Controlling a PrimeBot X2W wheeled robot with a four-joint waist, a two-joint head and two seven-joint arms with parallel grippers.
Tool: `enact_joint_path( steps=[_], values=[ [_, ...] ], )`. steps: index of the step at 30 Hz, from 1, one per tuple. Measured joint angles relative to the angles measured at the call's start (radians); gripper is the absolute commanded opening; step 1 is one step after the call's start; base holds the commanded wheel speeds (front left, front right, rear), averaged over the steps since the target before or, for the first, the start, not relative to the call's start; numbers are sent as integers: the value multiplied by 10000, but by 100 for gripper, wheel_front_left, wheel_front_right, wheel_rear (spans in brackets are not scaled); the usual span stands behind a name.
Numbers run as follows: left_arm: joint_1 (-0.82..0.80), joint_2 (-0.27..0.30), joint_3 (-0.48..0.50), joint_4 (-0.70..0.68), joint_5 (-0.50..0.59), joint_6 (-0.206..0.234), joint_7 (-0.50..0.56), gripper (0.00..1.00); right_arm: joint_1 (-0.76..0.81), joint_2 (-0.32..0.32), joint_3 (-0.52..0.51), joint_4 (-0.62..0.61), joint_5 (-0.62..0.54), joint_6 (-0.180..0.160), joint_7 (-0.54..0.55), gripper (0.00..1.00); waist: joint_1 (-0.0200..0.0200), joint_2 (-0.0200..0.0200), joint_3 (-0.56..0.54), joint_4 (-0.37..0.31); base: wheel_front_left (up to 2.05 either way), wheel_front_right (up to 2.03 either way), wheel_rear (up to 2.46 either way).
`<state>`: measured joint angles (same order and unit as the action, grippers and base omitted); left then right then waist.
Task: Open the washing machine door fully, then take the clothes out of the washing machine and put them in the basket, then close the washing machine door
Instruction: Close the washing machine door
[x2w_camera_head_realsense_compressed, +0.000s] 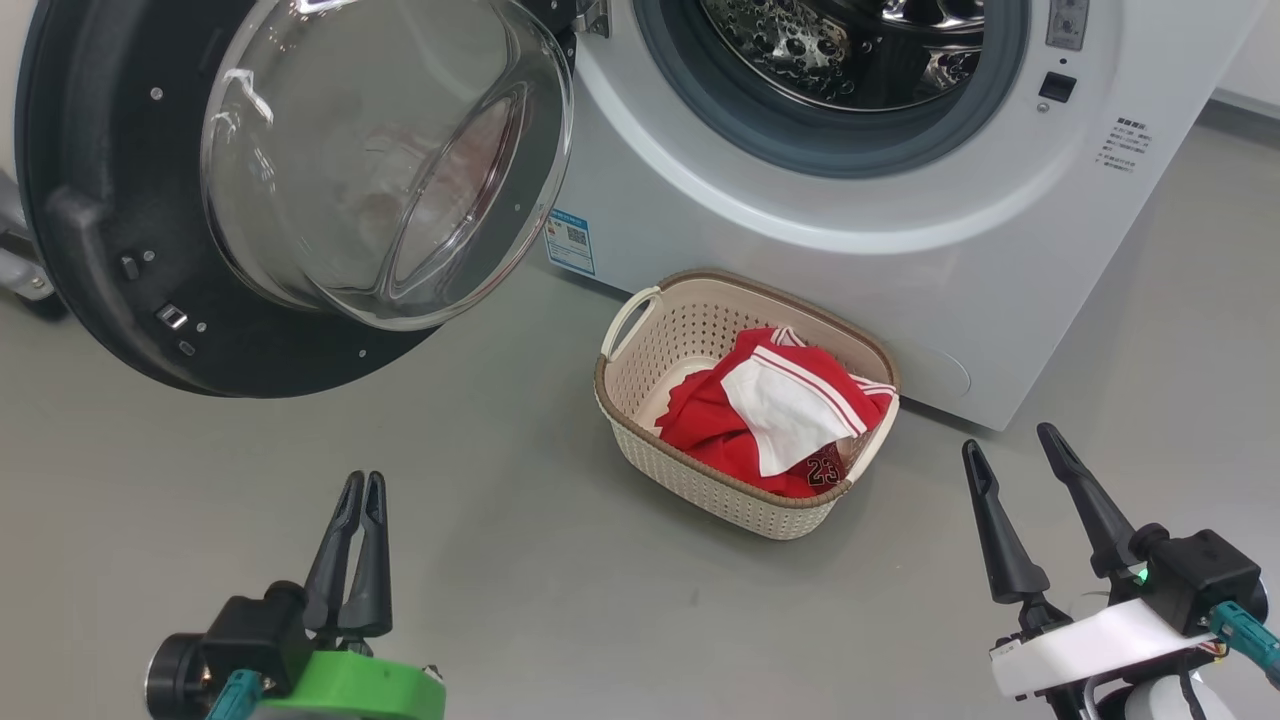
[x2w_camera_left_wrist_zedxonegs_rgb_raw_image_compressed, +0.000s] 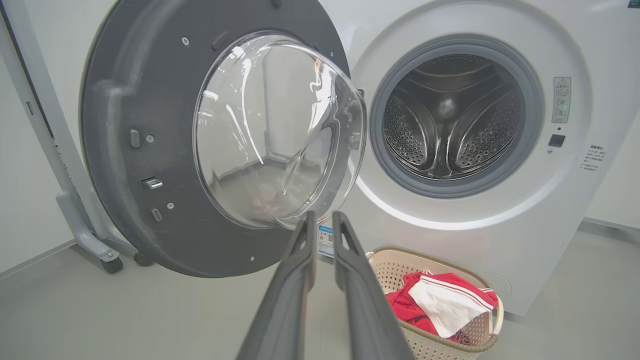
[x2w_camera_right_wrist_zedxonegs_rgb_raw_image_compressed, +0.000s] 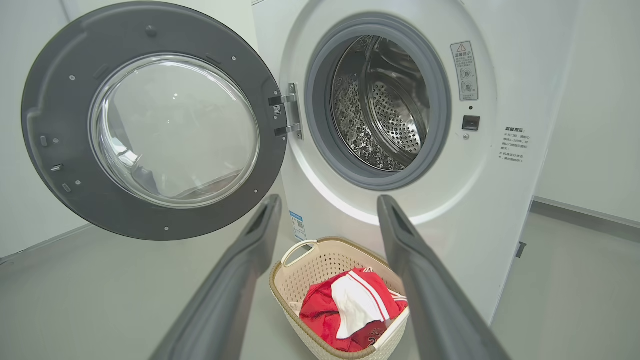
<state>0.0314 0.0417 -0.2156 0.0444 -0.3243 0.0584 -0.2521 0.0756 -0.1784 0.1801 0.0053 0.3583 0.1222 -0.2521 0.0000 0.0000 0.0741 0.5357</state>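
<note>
Red clothes (x2w_camera_head_realsense_compressed: 770, 420) fill the basket (x2w_camera_head_realsense_compressed: 640, 455); at seven o'clock, left gripper (x2w_camera_head_realsense_compressed: 362, 490) nearly closed, empty; right gripper (x2w_camera_head_realsense_compressed: 1010, 455) spread wide.

glossy clear glass door bowl (x2w_camera_head_realsense_compressed: 385, 160) upper left; shiny perforated steel drum (x2w_camera_head_realsense_compressed: 840, 50); perforated cream plastic basket (x2w_camera_head_realsense_compressed: 680, 470); red cloth clothes (x2w_camera_head_realsense_compressed: 770, 420).

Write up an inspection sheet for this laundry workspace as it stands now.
Surface: smooth grey floor, bare around the basket.
Job's things: white front-loading washing machine, steel drum looks empty; round black-rimmed glass door swung wide open; red and white clothes piled in the cream perforated basket in front of the machine.
Clutter: nothing seen.
Grippers: left pincer nearly closed, holding nothing; right pincer open, empty.
Cables: teal connectors at both wrists.
Surroundings: white wall, wheeled grey stand behind the door.
</note>
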Motion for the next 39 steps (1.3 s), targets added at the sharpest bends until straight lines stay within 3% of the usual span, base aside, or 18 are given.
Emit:
enact_joint_path(
  steps=[14, 24, 32, 39],
  values=[
    [-229, 104, 1726, -1252, 370, 71, -2, 0, -68, -569, 334, -642, -268, 0, 0, 100, 0, -1, 722, -174, 0, 0, 0],
    [-1069, 1124, 3039, -2201, 573, 69, -48, 0, -243, -1409, 433, -1099, -366, 0, 0, 100, 0, 0, 1576, -577, 0, 0, 0],
    [-1740, 1490, 5181, -1672, -1091, 169, -40, 0, -348, -1799, 493, -1243, -347, 0, 0, 100, 0, 0, 2136, -997, 0, 0, 0],
    [-2531, 1958, 6964, -541, -2742, 311, 800, 0, -353, -2102, 451, -1321, -336, 0, 0, 100, 0, 0, 2425, -1279, 0, 0, 0]
  ],
)
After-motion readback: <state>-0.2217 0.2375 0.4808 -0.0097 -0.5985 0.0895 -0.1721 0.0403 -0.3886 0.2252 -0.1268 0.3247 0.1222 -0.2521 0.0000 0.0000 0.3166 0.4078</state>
